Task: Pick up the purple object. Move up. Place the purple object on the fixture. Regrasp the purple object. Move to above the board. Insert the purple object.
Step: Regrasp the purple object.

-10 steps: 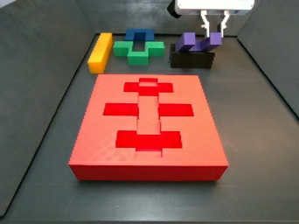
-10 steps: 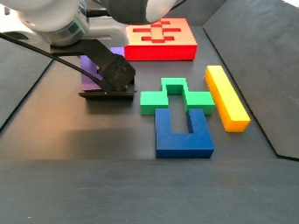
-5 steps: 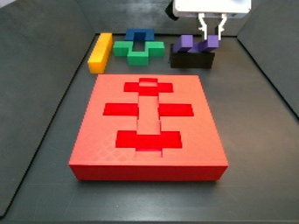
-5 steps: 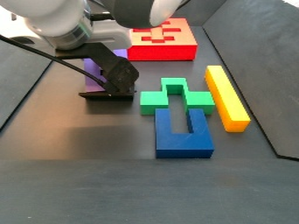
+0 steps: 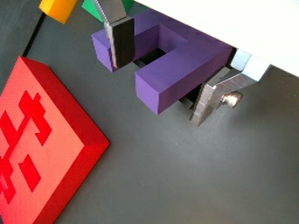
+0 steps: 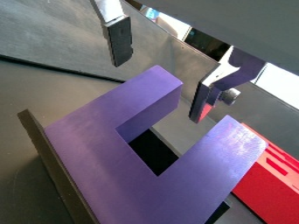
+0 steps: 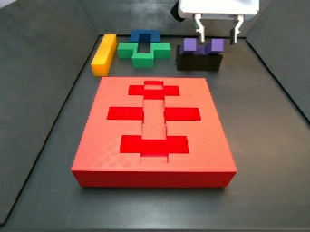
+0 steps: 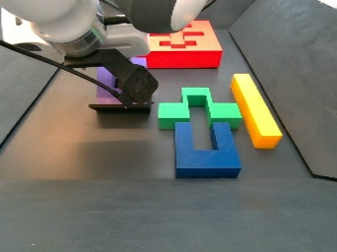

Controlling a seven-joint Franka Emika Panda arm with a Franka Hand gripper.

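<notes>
The purple object (image 7: 194, 44) is a chunky U-shaped block standing in the black fixture (image 7: 200, 62) at the back right, prongs up. My gripper (image 7: 218, 29) hangs just above it, open, with its silver fingers (image 7: 200, 27) spread wider than one prong. In both wrist views the block (image 5: 176, 79) (image 6: 105, 144) lies below the gripper (image 5: 166, 68) (image 6: 163, 70), and neither pad touches it. The red board (image 7: 151, 127) with its dark cross-shaped recesses fills the middle of the floor. In a side view the arm hides most of the purple object (image 8: 108, 74) and the fixture (image 8: 125, 101).
A yellow bar (image 7: 104, 53), a green cross block (image 7: 148, 56) and a blue block (image 7: 148, 39) lie left of the fixture at the back. From the opposite side they are the yellow bar (image 8: 257, 108), green block (image 8: 198, 108) and blue block (image 8: 208, 148). Dark walls bound the floor.
The fingers have spread apart and let go of the purple object, which stays in the fixture. The gripper has stayed at about the same height.
</notes>
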